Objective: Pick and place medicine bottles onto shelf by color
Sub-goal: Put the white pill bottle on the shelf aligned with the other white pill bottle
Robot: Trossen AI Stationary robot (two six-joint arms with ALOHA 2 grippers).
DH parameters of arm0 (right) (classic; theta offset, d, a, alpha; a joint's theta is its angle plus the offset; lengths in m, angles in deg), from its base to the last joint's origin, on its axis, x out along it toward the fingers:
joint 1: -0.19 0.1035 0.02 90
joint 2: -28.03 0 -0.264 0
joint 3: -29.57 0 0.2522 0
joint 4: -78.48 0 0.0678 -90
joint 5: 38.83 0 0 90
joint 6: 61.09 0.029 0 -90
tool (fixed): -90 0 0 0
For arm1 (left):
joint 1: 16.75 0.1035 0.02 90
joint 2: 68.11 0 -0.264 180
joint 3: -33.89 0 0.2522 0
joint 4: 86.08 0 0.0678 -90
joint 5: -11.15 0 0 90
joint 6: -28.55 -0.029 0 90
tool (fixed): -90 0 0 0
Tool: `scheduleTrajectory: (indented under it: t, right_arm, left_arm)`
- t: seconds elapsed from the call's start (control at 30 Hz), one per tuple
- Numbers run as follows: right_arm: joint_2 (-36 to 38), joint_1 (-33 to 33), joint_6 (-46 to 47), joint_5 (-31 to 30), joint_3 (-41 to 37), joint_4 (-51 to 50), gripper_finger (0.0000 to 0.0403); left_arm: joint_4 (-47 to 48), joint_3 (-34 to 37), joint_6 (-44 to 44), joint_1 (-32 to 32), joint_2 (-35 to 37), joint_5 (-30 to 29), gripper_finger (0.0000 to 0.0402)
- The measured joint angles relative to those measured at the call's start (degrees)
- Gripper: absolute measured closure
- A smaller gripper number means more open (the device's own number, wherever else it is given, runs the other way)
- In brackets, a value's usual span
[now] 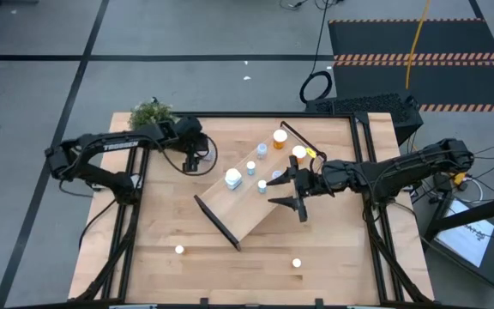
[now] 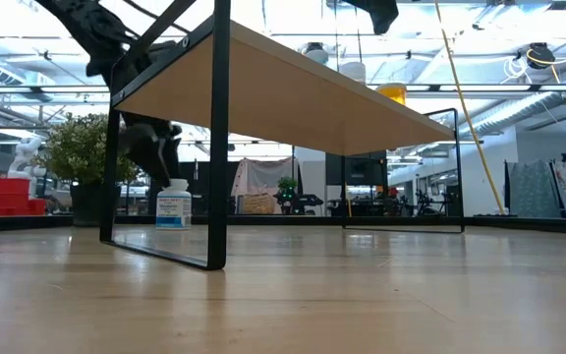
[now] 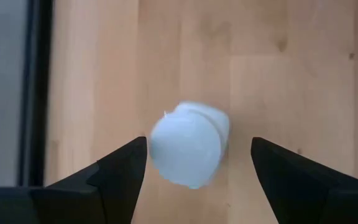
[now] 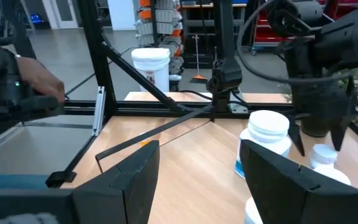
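Medicine bottles, status for you, operator: several already stand on the shelf mid-table, among them two orange ones near its far end and pale and white ones toward the middle. Still to place, by my reading: two small bottles on the tabletop near the front edge, and a white bottle on the tabletop near the far-left corner. Left gripper hangs above that bottle, jaws spread either side of it, gripping nothing. Right gripper is over the shelf, jaws apart and empty, with bottles close ahead. A potted plant beside the left arm crowds its approach.
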State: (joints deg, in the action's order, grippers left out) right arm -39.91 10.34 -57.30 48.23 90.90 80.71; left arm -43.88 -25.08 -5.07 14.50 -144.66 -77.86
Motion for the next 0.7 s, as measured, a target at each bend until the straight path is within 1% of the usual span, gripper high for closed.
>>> scheduleTrajectory:
  t: [0.13,0.23,0.33,0.6,0.7]
  right_arm:
    - [0.0,-0.1,-0.1,0.0,0.0,0.0,0.0186]
    - [0.0,-0.1,-0.1,0.0,0.0,0.0,0.0186]
    - [0.0,-0.1,-0.1,0.0,0.0,0.0,0.0186]
    - [0.0,-0.1,0.0,0.0,0.0,0.0,0.0186]
    - [0.0,-0.1,0.0,0.0,0.0,0.0,0.0186]
  left_arm:
    - [-2.2,0.0,-0.1,0.8,-2.0,-0.2,0.0116]
    - [-3.6,0.0,-0.2,1.0,-2.9,-0.8,0.0124]
    - [-3.6,0.0,-0.2,1.0,-3.0,-1.0,0.0143]
    - [-2.9,0.0,1.4,0.9,-3.0,-1.1,0.0218]
    - [-3.1,0.0,3.5,0.4,-3.0,-2.7,0.0225]
